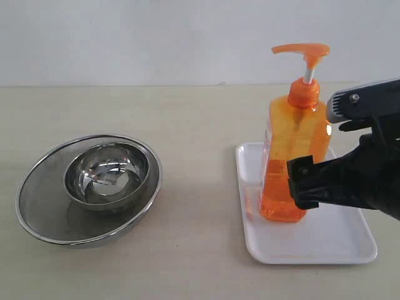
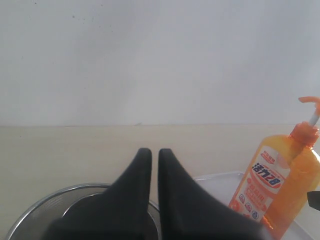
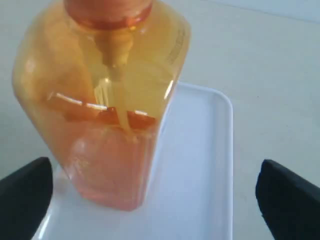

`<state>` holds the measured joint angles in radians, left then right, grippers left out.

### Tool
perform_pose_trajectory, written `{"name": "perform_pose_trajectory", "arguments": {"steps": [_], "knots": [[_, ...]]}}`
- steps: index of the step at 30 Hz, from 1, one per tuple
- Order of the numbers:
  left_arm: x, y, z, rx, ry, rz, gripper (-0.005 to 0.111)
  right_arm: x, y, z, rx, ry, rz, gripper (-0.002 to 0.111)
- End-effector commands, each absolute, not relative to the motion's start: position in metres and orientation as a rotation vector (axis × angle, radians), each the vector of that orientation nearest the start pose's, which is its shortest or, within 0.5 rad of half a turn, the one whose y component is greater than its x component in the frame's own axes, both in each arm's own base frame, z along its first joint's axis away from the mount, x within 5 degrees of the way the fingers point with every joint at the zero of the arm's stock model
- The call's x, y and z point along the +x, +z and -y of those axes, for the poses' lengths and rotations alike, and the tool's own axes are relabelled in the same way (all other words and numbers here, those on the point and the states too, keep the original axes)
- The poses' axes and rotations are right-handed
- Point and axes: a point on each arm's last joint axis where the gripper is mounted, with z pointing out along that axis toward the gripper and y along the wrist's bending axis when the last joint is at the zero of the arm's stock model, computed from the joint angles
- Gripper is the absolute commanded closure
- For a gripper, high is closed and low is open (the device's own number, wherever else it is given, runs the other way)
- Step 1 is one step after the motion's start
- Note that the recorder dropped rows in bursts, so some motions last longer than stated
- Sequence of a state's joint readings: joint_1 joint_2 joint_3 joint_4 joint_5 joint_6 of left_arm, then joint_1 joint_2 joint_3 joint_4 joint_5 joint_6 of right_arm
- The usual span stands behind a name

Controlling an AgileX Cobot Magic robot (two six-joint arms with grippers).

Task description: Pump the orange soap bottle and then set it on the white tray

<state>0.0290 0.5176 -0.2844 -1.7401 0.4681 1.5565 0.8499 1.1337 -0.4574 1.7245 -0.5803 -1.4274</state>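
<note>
The near half of the white tray (image 1: 312,247) is left bare. Behind it the orange soap bottle (image 1: 294,150) stands upright, close to the tray's left rim. It is flanked by the right claw (image 3: 152,192), spread wide and holding nothing. A tip dragged sideways could topple the tall bottle. Free table (image 1: 200,262) lies leftward, short of the steel bowls (image 1: 87,187), above which the left claw (image 2: 155,160) is closed and empty.

Translucent orange for the bottle (image 1: 294,169), deeper toward the base, with an opaque orange pump (image 1: 302,51) on a white stem (image 1: 307,72) and a white label (image 2: 260,187) with dark lettering. Glossy white for the tray (image 1: 350,244), mirror-bright steel grey for the bowl (image 1: 107,172), fine grey mesh for the strainer (image 1: 44,203). Pale beige for the desk (image 1: 187,119), off-white for the wall (image 1: 156,37), matte black for the left pincer (image 2: 155,152) and right pincer (image 3: 155,200).
</note>
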Motion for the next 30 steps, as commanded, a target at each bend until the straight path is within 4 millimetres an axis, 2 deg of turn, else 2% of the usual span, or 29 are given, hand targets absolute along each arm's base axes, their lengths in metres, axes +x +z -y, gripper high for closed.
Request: {"name": "perform_pose_trajectory", "arguments": {"steps": [1, 6, 9, 11, 13, 15, 22, 27, 30], "knots": [[0.107, 0.275, 0.037, 0.166, -0.506, -1.641, 0.102, 0.162, 0.220, -0.115, -0.328, 0.061, -2.140, 0.003], [0.107, 0.275, 0.037, 0.166, -0.506, -1.641, 0.102, 0.157, 0.217, -0.124, -0.391, 0.187, -2.161, 0.003], [0.107, 0.275, 0.037, 0.166, -0.506, -1.641, 0.102, 0.156, 0.214, -0.123, -0.384, 0.193, -2.171, 0.004], [0.107, 0.275, 0.037, 0.166, -0.506, -1.641, 0.102, 0.155, 0.212, -0.122, -0.372, 0.197, -2.181, 0.009], [0.107, 0.275, 0.037, 0.166, -0.506, -1.641, 0.102, 0.155, 0.210, -0.118, -0.354, 0.152, -2.181, 0.020], [0.107, 0.275, 0.037, 0.166, -0.506, -1.641, 0.102, 0.156, 0.208, -0.113, -0.331, 0.095, -2.182, 0.036], [0.107, 0.275, 0.037, 0.166, -0.506, -1.641, 0.102, 0.149, 0.196, -0.108, -0.338, 0.094, -2.221, 0.083], [0.107, 0.275, 0.037, 0.166, -0.506, -1.641, 0.102, 0.147, 0.190, -0.099, -0.293, 0.024, -2.234, 0.107], [0.107, 0.275, 0.037, 0.166, -0.506, -1.641, 0.102, 0.147, 0.188, -0.097, -0.284, 0.018, -2.238, 0.108]]}}
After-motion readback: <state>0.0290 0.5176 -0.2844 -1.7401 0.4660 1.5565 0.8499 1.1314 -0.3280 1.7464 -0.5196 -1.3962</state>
